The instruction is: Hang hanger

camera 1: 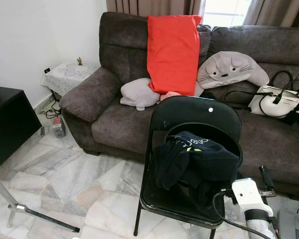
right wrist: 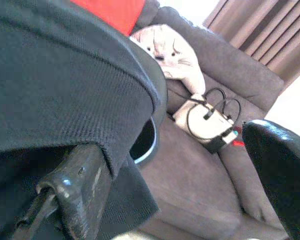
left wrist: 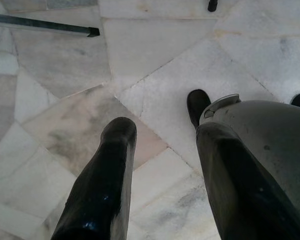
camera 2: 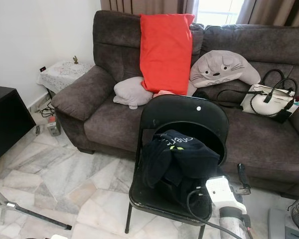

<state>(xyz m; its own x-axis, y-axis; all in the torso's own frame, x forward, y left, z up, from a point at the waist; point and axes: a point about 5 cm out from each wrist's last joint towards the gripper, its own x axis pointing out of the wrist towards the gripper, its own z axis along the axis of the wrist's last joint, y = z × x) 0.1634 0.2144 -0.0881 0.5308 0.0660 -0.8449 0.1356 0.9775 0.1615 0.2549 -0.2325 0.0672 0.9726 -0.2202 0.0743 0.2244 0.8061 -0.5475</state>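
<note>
A dark garment [camera 1: 194,159] with light lettering lies bunched on the seat of a black folding chair [camera 1: 197,112] in front of the sofa. My right gripper [camera 1: 251,180] is low at the chair's right side, open. In the right wrist view my right gripper [right wrist: 180,175] has one finger [right wrist: 77,187] pressed against the garment's cloth [right wrist: 55,85] and the other finger [right wrist: 282,165] apart from it. My left gripper [left wrist: 165,170] hangs open over the marble floor, holding nothing.
A dark grey sofa [camera 1: 114,119] behind the chair carries a red cushion [camera 1: 172,52], a grey plush [camera 1: 231,69] and a white handbag [camera 1: 279,99]. A black cabinet [camera 1: 5,124] stands at the left. A metal stand leg [camera 1: 45,216] lies across the floor.
</note>
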